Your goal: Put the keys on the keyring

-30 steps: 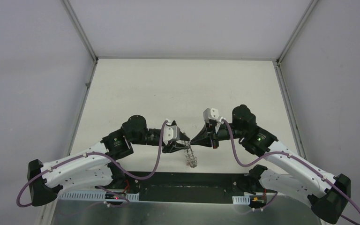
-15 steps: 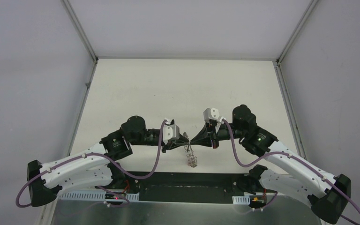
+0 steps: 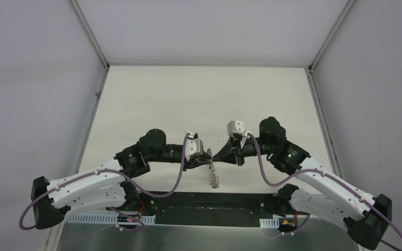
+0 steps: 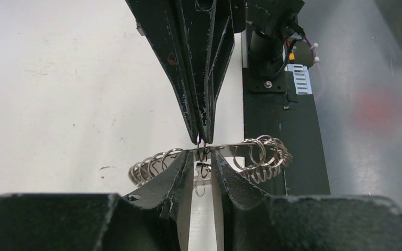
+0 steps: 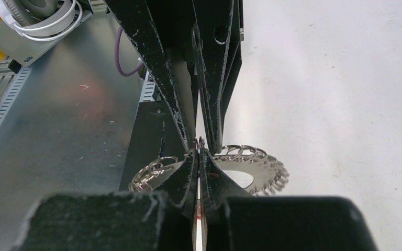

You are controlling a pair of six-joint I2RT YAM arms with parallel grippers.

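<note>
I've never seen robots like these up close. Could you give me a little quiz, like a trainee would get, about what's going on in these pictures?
1. True or false: the right gripper stands wide open.
2. Where is the keyring? A: far away from both grippers. B: right where the left gripper meets the right gripper tip to tip. C: nowhere in view.
3. Fill in: the keyring's rim is fringed all round with small wire ____.

Key
1. False: its jaws are shut.
2. B.
3. loops.
</note>
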